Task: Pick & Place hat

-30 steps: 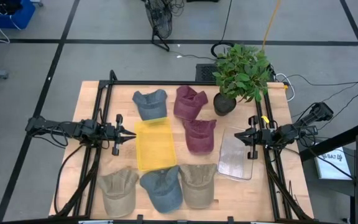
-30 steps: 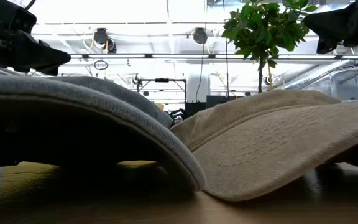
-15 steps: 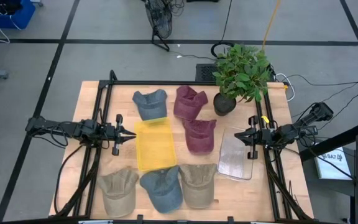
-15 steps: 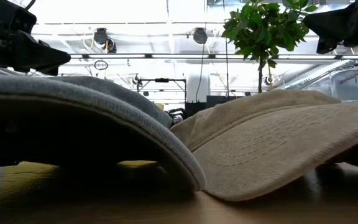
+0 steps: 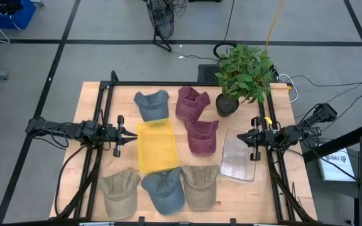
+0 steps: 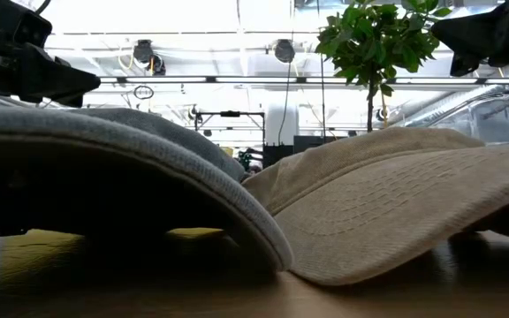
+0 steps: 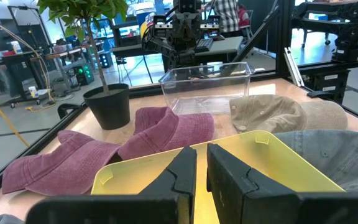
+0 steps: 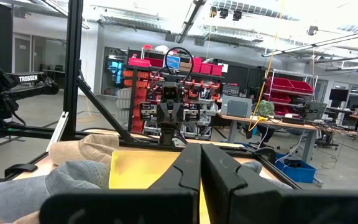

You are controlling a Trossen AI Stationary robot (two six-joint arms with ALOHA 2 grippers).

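maroon hat (image 5: 201, 135) lies on the wooden table (image 5: 93, 100), between the slightly open, empty left gripper (image 5: 132, 135) and the clenched, empty right gripper (image 5: 240, 136). yellow tray (image 5: 156, 145) sits just beside the left gripper, clear bin (image 5: 238, 156) under the right; grey floor (image 5: 105, 56) surrounds the table.

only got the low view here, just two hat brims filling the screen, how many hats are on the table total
Observer: Six. The high view shows a blue hat and two maroon hats toward the far side, with a tan hat, a second blue hat and another tan hat along the near edge.

Operator: any bins

Observer: A yellow bin sits mid-table and a clear bin lies to its right.

Operator: where are the hands

Observer: The left hand hangs beside the yellow bin's left edge; the right hand is at the clear bin's far end. The left is slightly open, the right shut, and both hold nothing.
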